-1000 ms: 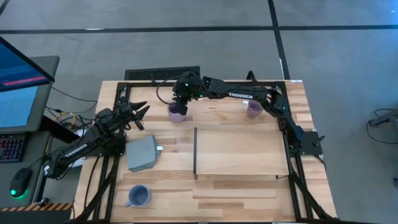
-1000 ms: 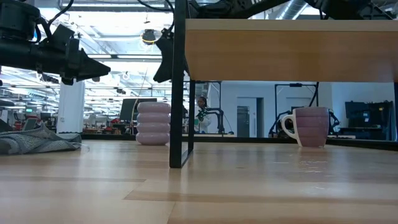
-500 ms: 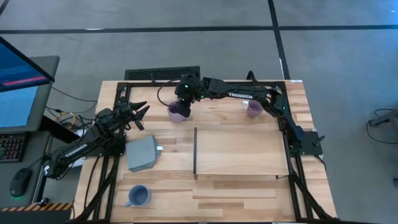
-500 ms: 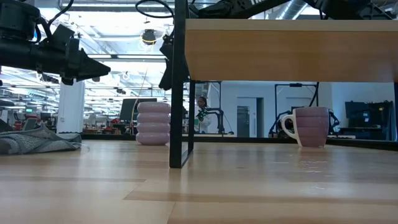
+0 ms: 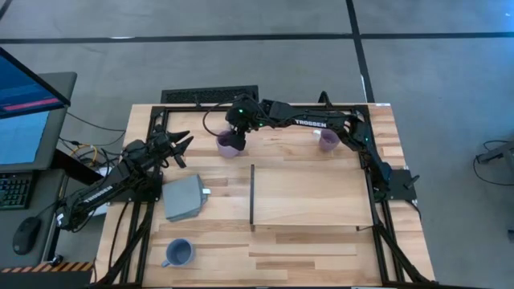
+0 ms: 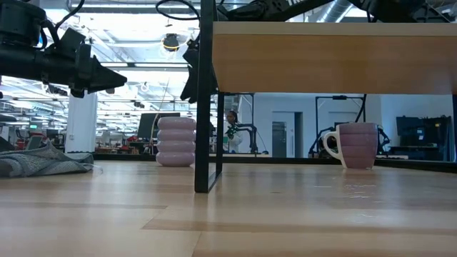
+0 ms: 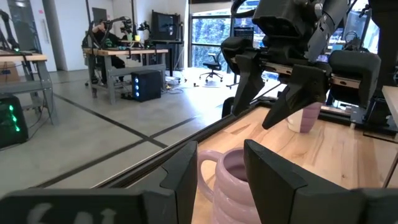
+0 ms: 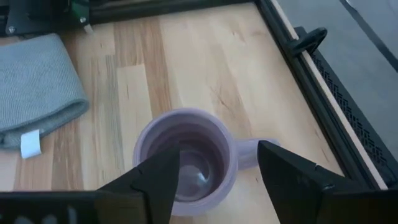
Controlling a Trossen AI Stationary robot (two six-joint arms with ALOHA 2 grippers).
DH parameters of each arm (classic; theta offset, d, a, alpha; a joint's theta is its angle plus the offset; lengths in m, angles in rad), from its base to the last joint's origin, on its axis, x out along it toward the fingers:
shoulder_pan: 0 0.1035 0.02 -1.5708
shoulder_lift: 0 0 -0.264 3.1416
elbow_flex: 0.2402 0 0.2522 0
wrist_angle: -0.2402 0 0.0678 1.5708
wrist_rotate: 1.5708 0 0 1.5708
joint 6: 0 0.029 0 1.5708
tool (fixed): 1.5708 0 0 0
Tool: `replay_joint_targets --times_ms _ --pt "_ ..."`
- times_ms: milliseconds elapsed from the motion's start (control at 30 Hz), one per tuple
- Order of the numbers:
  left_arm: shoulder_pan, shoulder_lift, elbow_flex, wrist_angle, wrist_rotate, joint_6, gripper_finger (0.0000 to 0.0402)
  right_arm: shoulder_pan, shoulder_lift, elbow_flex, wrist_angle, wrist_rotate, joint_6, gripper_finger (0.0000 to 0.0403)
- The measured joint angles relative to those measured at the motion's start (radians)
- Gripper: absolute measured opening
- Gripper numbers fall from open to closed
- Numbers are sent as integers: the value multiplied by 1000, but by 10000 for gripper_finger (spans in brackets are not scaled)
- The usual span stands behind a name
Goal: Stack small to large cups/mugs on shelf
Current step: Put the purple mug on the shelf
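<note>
Above the far edge of the table, our right gripper (image 5: pixel 234 135) hangs over the ribbed lavender mug (image 5: pixel 229 145), fingers spread wide and straddling its rim (image 8: pixel 185 158), with the mug standing upright on the slatted tabletop (image 5: pixel 273 249) and its handle pointing away from the grey cloth pad (image 5: pixel 183 197). We judge that we are at the first grasp of the job, lined up but not yet closed on anything. Our left gripper (image 5: pixel 178 143) waits beside that pad, fingers parted and empty. The smooth lavender mug (image 5: pixel 327 140) stands near the far right corner, and the blue-grey mug (image 5: pixel 178 254) sits well apart at the near left. Nothing rests on the shelf (image 5: pixel 312 197) yet. Next we should lower a little, pinch the mug wall between the fingers, and lift clear before carrying it over the shelf's black strip (image 5: pixel 252 195). We cannot tell from here which lavender mug is larger, so the stacking order needs checking.
</note>
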Motion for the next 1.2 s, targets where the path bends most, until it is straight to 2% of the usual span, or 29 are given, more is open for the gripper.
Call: replay_joint_targets --times_ms 400,867,1033,1200 --pt "0 0 0 0 0 0 121 -9 60 1 3 11 165 239" --pt "0 0 0 0 0 0 121 -17 89 0 -33 76 210 236" --pt "0 0 0 0 0 0 121 -17 89 0 -49 77 210 203" --pt "0 0 0 0 0 0 121 -17 89 0 -53 70 200 142"
